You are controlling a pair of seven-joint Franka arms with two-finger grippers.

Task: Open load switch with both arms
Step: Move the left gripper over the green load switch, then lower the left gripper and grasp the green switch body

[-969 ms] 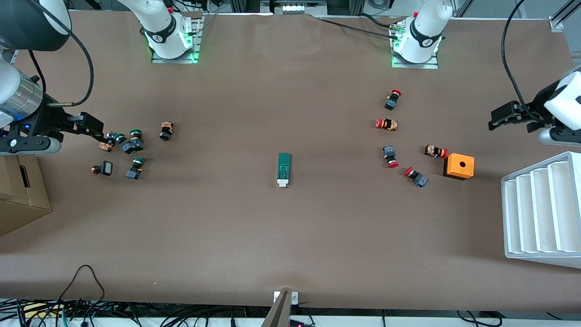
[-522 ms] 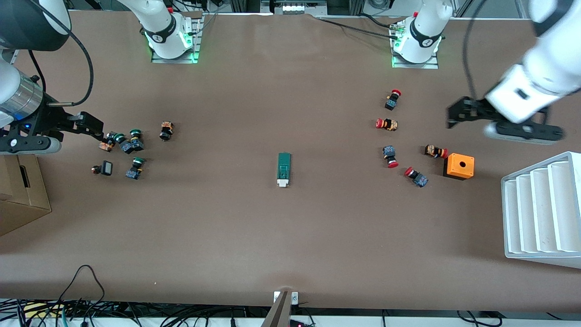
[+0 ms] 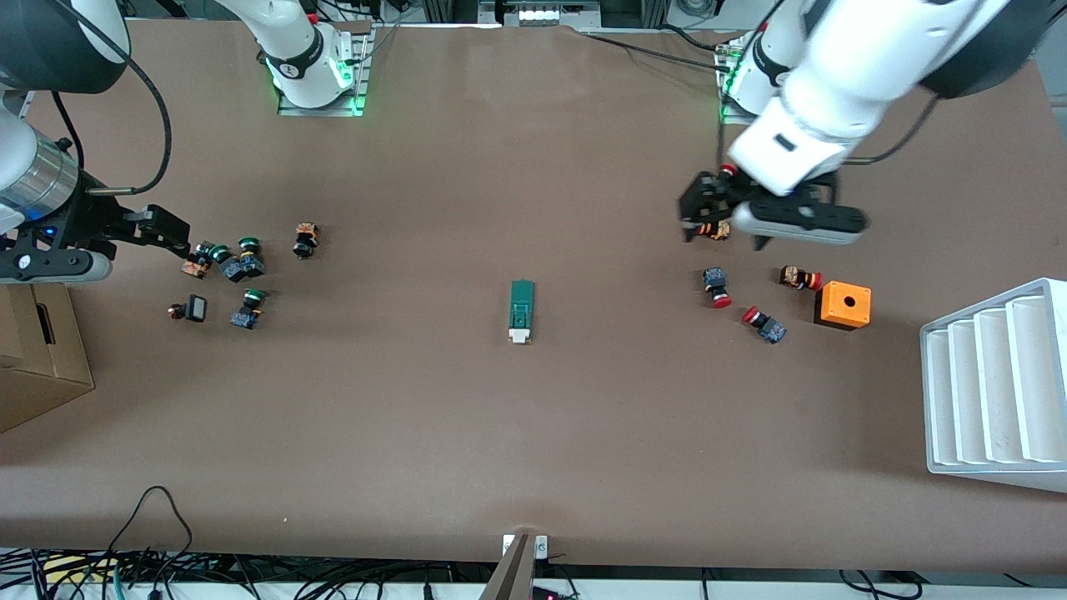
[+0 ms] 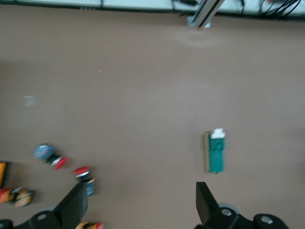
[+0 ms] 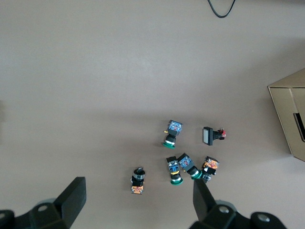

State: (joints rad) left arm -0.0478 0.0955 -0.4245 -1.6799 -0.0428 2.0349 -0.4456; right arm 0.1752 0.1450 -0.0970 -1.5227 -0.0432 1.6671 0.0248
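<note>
The load switch (image 3: 521, 310), a slim dark-green block with a white tab at the end nearer the front camera, lies flat in the middle of the table. It also shows in the left wrist view as the load switch (image 4: 217, 152). My left gripper (image 3: 686, 218) hangs open over the red-capped buttons, off toward the left arm's end from the switch. Nothing is between its fingers (image 4: 76, 204). My right gripper (image 3: 179, 236) waits open and empty over the green-capped buttons at the right arm's end, with its fingers (image 5: 74, 198) spread wide.
Several red-capped buttons (image 3: 717, 287) and an orange box (image 3: 842, 305) lie toward the left arm's end, with a white stepped tray (image 3: 996, 383) at that table edge. Green-capped buttons (image 3: 242, 267) and a cardboard box (image 3: 37, 350) are at the right arm's end.
The left arm has swung in from the table's end toward the middle and now hangs over the red buttons. The right arm and the load switch have not moved.
</note>
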